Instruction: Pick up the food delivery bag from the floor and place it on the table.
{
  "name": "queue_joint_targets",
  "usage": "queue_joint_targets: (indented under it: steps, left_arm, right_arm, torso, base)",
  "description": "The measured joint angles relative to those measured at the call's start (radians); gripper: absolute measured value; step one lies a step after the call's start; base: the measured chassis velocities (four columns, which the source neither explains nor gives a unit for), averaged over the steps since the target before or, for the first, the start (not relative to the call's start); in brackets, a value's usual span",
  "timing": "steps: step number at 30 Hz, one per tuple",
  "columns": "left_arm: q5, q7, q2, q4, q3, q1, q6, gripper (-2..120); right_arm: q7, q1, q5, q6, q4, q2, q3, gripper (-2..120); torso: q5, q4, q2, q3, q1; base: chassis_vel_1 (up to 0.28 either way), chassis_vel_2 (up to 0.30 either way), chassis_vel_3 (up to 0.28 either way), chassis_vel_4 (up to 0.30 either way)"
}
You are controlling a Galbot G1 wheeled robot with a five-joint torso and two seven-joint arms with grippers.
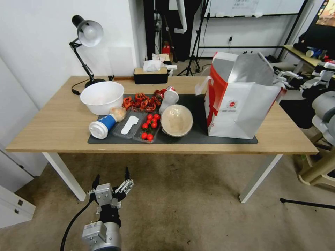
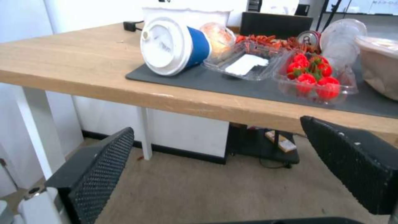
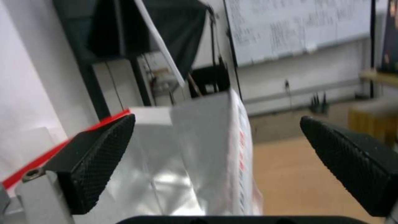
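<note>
The food delivery bag stands upright on the table. Our right gripper, jaws spread, should back away cleanly, clear of the handles; our left gripper hangs open, low.

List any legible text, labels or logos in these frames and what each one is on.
Nothing can be read outright.
Food delivery bag: round red logo with a line of print under it, too small to read.
Bag edge in the right wrist view: red printed marks, blurred.
Whiteboard: handwriting, too blurred to read.
Blue cup: embossed marks on its white lid, not legible.
Left gripper casing: small label, unreadable.
</note>
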Motion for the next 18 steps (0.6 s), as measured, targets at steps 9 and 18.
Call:
queue_joint_targets:
  steps: [9, 18]
  left_arm:
    - [0.008, 0.007, 0.0, -0.014, -0.006, 0.001, -0.013, 100]
    - [0.021, 0.017, 0.004, -0.015, -0.014, -0.001, -0.058, 100]
  right_arm:
    - [-0.095, -0.116, -0.224, 0.215, 0.065, 0.022, 0.023, 100]
    - [-0.07, -0.197, -0.294, 0.246, 0.16, 0.068, 0.005, 100]
  torso:
    - [-0.0001, 0.0001, 0.0, 0.0, 0.0]
    - [-0.0003, 0.0002, 0.0, 0.0, 0.0]
  base:
    - [0.0, 0.0, 0.0, 0.0]
    - [0.0, 0.0, 0.0, 0.0]
